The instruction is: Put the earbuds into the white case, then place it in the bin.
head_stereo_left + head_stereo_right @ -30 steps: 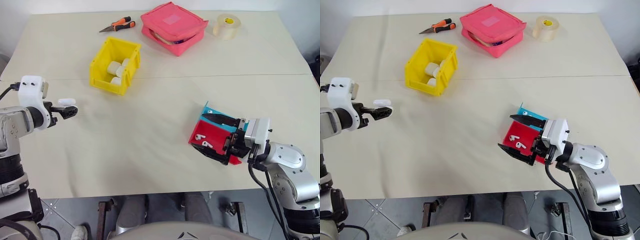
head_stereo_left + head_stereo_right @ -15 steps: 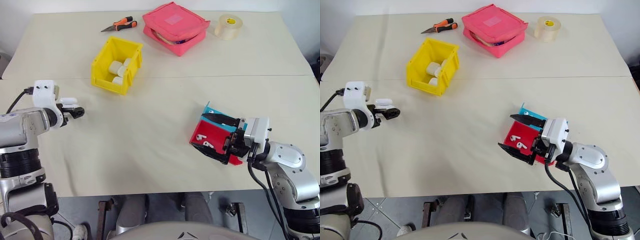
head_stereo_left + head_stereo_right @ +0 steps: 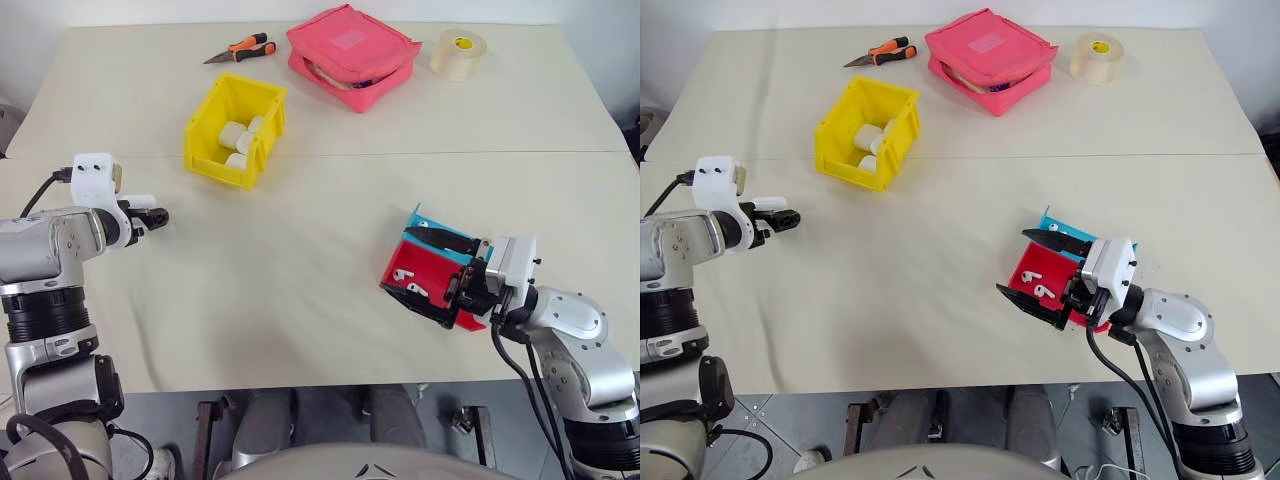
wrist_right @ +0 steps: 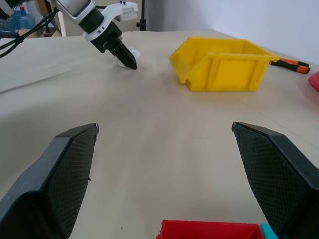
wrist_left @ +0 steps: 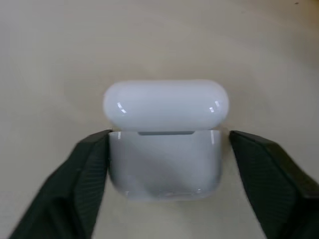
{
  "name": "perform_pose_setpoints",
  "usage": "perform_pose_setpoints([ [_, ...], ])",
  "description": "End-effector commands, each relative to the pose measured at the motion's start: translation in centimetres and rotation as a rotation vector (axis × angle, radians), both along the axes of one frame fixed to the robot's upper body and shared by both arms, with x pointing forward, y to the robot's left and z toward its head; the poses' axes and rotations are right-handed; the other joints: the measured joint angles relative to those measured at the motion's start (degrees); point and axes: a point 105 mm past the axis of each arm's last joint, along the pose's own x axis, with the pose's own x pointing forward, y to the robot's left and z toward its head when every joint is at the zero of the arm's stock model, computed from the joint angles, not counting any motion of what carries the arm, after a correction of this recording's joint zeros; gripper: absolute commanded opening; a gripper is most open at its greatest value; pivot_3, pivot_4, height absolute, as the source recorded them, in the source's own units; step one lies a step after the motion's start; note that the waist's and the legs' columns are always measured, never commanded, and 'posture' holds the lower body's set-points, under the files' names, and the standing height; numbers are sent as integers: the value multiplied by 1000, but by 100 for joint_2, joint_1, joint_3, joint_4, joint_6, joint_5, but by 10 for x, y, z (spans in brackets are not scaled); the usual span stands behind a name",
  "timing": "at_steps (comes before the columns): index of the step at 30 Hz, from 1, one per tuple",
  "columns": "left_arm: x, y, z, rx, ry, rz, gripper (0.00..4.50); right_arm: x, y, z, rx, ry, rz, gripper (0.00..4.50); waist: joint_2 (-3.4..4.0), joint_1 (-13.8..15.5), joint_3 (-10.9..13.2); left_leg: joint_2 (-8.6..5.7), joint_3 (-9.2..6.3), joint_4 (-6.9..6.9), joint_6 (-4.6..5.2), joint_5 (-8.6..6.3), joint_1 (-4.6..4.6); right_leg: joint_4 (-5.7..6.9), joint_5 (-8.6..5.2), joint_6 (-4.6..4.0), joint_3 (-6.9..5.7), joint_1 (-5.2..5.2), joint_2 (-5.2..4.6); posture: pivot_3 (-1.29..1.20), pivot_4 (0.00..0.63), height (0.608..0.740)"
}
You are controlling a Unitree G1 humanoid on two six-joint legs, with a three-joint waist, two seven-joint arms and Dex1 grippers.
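The white case (image 5: pixel 164 149) rests on the table with its lid (image 5: pixel 165 104) raised. My left gripper (image 5: pixel 169 137) is around it, one black finger on each side. From the head it is at the table's left (image 3: pixel 152 214). Two earbuds (image 3: pixel 400 272) (image 3: pixel 414 290) lie in a red and blue tray (image 3: pixel 445 275) at the front right. My right gripper (image 3: pixel 396 260) is open, with one finger (image 3: pixel 440 239) over the tray's far side and the other along its near side. The yellow bin (image 3: pixel 205 130) stands at the back left and holds several white cases.
A pink zip pouch (image 3: pixel 350 55), a roll of clear tape (image 3: pixel 458 52) and orange-handled pliers (image 3: pixel 238 50) lie along the far edge. A seam (image 3: pixel 400 153) crosses the table. In the right wrist view the bin (image 4: pixel 224 69) is ahead, with my left gripper (image 4: pixel 127 57) beyond it.
My left gripper has moved a little to the right with the case between its fingers, and the fingers have drawn in on the case. The right arm and the tray have kept still.
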Motion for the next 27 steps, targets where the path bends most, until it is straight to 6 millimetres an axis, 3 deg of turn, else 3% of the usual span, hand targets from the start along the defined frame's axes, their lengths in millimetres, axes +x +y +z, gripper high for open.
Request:
perform_pose_setpoints([
  [1,-8,5,0,20,18,7,2802,-6,4,9,10,-54,17,4500,0,-2,0,0,0,0,0,0,0,0,0,0,0,0,0,0,150,740],
  [9,-25,16,-7,93,12,-49,2803,-6,4,8,11,-45,25,4500,0,-79,0,5,2,-7,-2,0,6,-1,-1,-1,1,0,1,0,150,740],
  [14,-36,14,-12,71,85,-42,4371,-6,5,8,11,-42,34,4500,1,-81,0,5,2,-9,-2,0,7,-1,-1,-1,1,0,1,0,150,740],
  [15,-37,14,-12,69,96,-40,4444,-6,5,8,11,-42,35,4500,1,-80,0,5,2,-9,-2,-1,7,-1,-1,-1,2,0,1,0,150,740],
  [27,-33,7,-8,16,114,4,4444,-5,6,8,14,-42,36,4500,1,-56,0,3,2,-8,-2,-1,11,1,-1,-1,4,4,0,0,150,740],
])
